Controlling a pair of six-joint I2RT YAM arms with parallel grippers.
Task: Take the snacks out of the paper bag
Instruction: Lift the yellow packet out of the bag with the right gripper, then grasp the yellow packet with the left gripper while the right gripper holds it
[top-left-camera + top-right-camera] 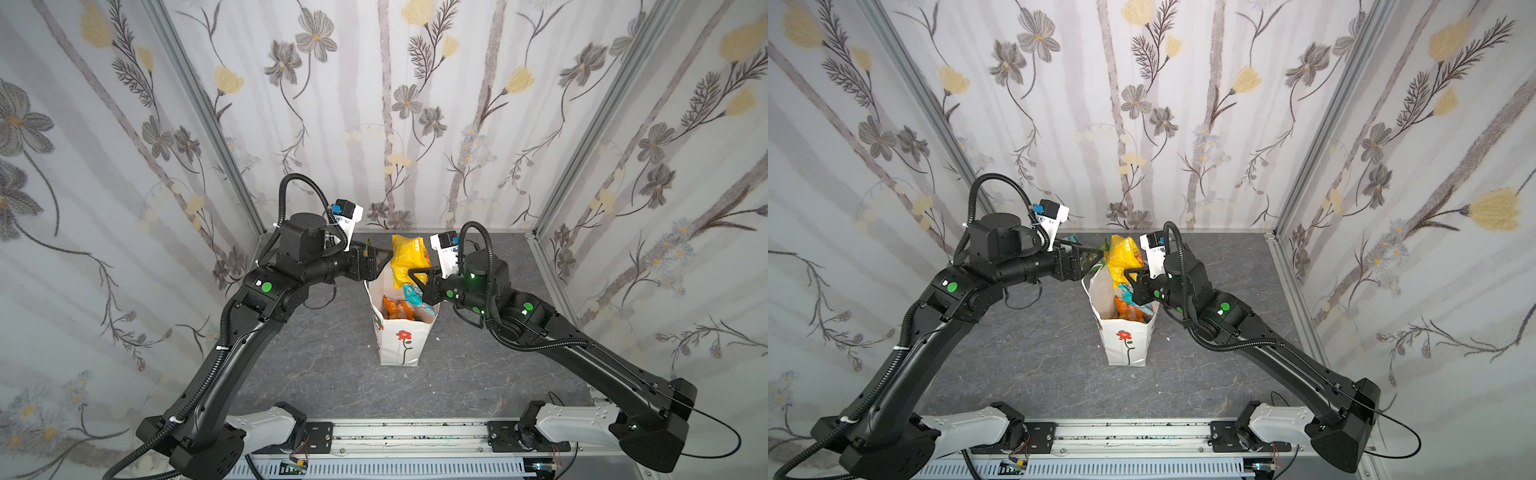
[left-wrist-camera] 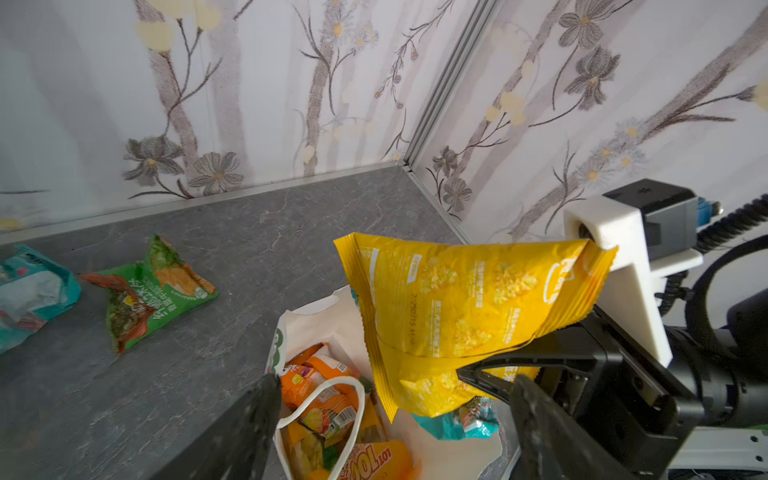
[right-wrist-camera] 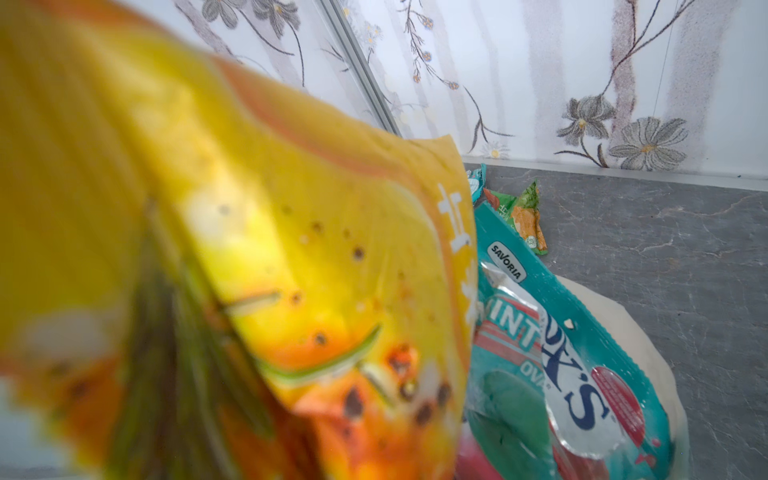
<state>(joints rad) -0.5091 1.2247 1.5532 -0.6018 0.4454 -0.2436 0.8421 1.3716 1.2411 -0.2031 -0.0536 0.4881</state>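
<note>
**Right claw.** Your right claw [image 1: 412, 273] is pressed together on the lower edge of the crinkly yellow plastic snack packet [image 1: 409, 255]. In the left wrist view its black fingers [image 2: 478, 374] are nipped onto the foil. The packet is held up at 12 o'clock of the mouth of the tall white paper bag with a red flower print [image 1: 400, 347] in both top views. Its lower corner hangs over the opening.

**Left claw.** Your left claw [image 1: 384, 264] stands at 10 o'clock of the bag. Its jaws are spread wide and hold nothing. In the left wrist view the bag's mouth and a white cord handle [image 2: 355, 399] show between its fingers [image 2: 253, 415]. You cannot tell whether one of them touches the right claw.

**Legible writing.**
- The teal foil packet [image 3: 582, 353] in the bag, just beside the yellow one, reads "SAVORIA", "MINT" and "FOX'S".
- An orange packet [image 2: 370, 457] deeper in the bag reads "LOT 100", seen upside down.
- The yellow packet carries a date stamp and small print too fine to read.

**Already out of the bag.** A green-and-orange packet [image 2: 153, 291] and a second teal packet [image 2: 29, 295] lie flat on the grey stone-pattern tabletop [image 1: 316, 374]. They are at 11 o'clock of the bag, near the back wall. The characters on the green one cannot be made out.
</note>
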